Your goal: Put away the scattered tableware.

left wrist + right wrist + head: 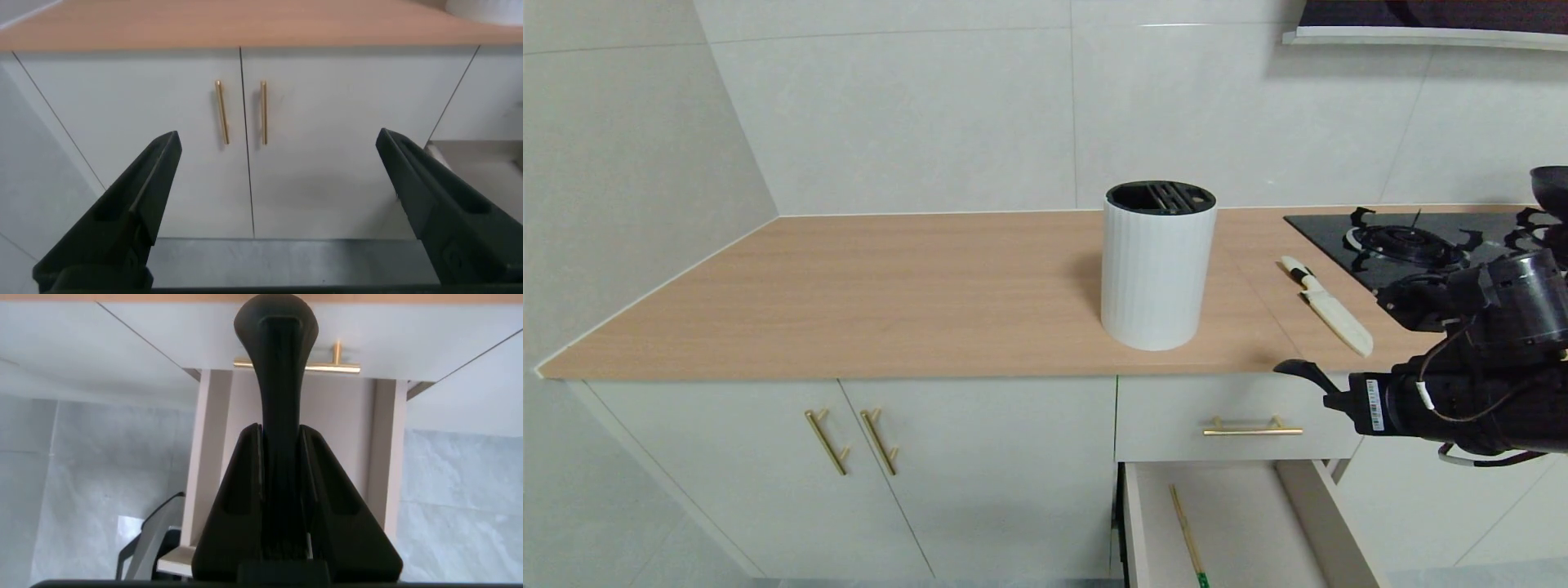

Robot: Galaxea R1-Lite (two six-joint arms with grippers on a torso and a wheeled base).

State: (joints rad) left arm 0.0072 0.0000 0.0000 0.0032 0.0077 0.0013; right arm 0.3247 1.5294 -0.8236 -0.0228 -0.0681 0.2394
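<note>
The tableware first. You are seeing a white ribbed holder standing upright on the wooden counter, its black slotted top facing up. To its right, well apart, the knife is lying flat on the wood, its pale handle pointing to the far side and its cream blade pointing to the near edge. Down below, a single chopstick is lying lengthwise in the open drawer, its green end nearest you.

On edges and room, the counter is meeting tiled wall along its left and far sides, and a broad stretch of wood is running left of the holder. The gap between holder and knife is wide. The knife's blade tip is sitting close to the counter's near edge, and the black stove is lying just to its right. A shut drawer with a gold handle is sitting directly above the open one.

Now the claws. Your left gripper is facing the double cabinet doors with its fingers spread wide and nothing between them. Your right gripper is hovering just off the counter's near edge, near the blade tip and apart from it. Its fingers are closed on a black spoon-like utensil and pointing toward the gold handle.
</note>
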